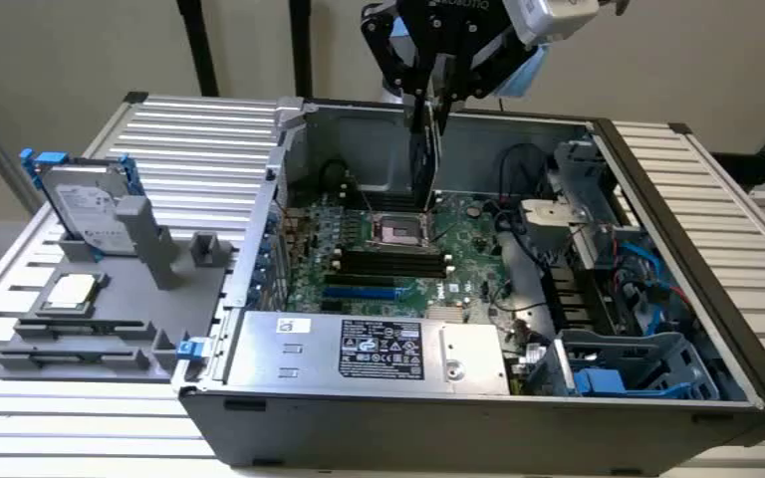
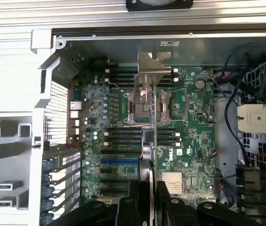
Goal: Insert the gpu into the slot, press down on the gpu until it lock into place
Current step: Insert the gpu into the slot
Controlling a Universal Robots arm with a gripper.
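The gpu [image 1: 425,159] is a thin black card that hangs edge-on from my gripper [image 1: 432,105], above the back of the open computer case. My gripper is shut on the card's upper edge. In the wrist view the gpu [image 2: 151,70] runs straight away from my gripper [image 2: 151,207], and its silver bracket end sits over the CPU socket area. The card is clear of the green motherboard [image 1: 469,269]. The blue slot [image 1: 356,295] lies on the board toward the exterior view's left of the card, among black slots. In the wrist view the blue slot [image 2: 119,161] is partly covered by the card.
A silver labelled power-supply box [image 1: 356,349] fills the case's near side. Cables and a blue drive cage [image 1: 622,368] crowd the exterior view's right. The CPU socket [image 1: 396,231] sits mid-board. A hard drive [image 1: 84,204] stands on a grey holder outside the case.
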